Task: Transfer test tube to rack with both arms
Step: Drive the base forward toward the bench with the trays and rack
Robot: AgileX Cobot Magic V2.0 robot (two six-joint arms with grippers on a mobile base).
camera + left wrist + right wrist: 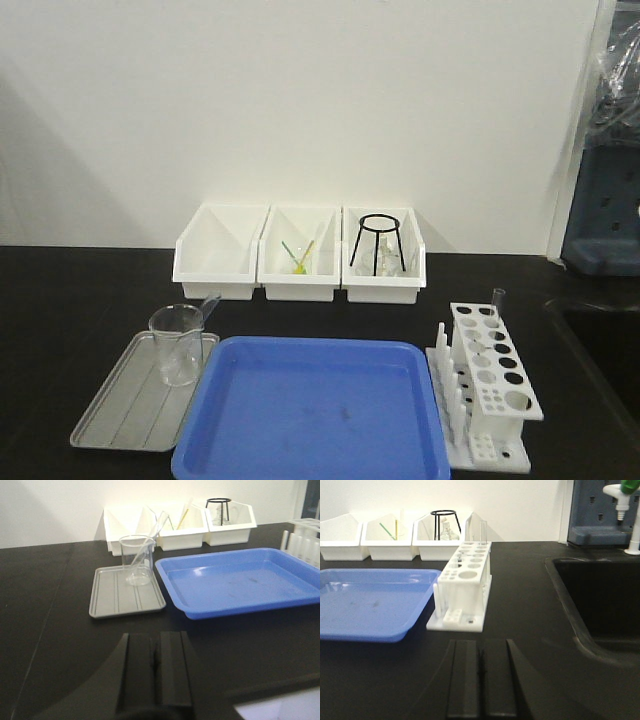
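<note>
A slim clear test tube (208, 308) leans in a clear beaker (178, 343) on a grey tray at the left; it also shows in the left wrist view (151, 537). A second clear tube (497, 299) stands upright in a far corner hole of the white rack (490, 372), and it shows in the right wrist view (483, 530) in the rack (465, 580). My left gripper (156, 636) is shut and empty, low over the black table, well short of the grey tray. My right gripper (481, 643) is shut and empty, a little in front of the rack. Neither arm shows in the front view.
A blue tray (315, 410) lies between the grey tray (125, 410) and the rack. Three white bins (300, 262) line the back wall, the right one holding a black tripod stand (378, 240). A sunken black sink (605, 595) lies right of the rack.
</note>
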